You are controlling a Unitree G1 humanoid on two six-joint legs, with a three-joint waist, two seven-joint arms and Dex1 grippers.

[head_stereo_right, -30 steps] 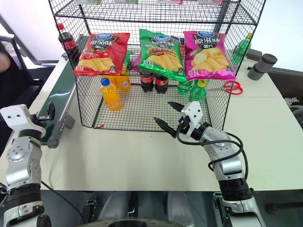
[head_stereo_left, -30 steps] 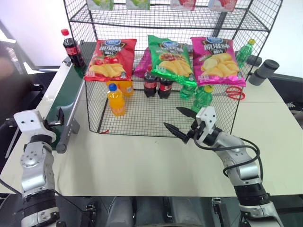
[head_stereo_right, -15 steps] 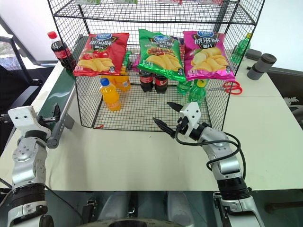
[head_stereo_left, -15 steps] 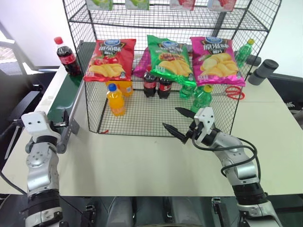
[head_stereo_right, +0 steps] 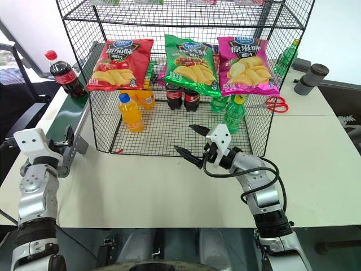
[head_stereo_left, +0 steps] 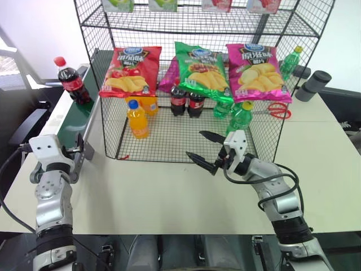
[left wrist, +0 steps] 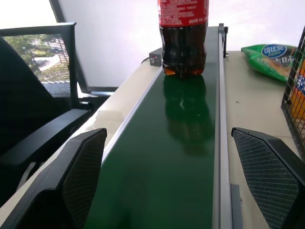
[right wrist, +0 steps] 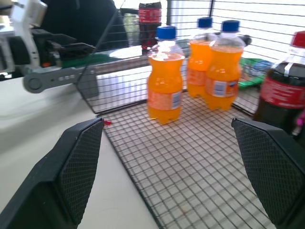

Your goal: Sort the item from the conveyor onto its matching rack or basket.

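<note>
- Closer along the conveyor (head_stereo_left: 79, 121) than before stands the cola bottle (head_stereo_left: 68, 79), upright.
- Left tool (left wrist: 174, 183) wide open, empty, at the belt's end.
- Right tool (head_stereo_left: 206, 151) open, empty, beside the rack (head_stereo_left: 265, 127) on the worktop (head_stereo_left: 169, 197).

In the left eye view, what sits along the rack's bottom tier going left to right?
Orange soda bottles → cola bottles → green bottles, all standing upright on the mesh floor of the rack.
</note>
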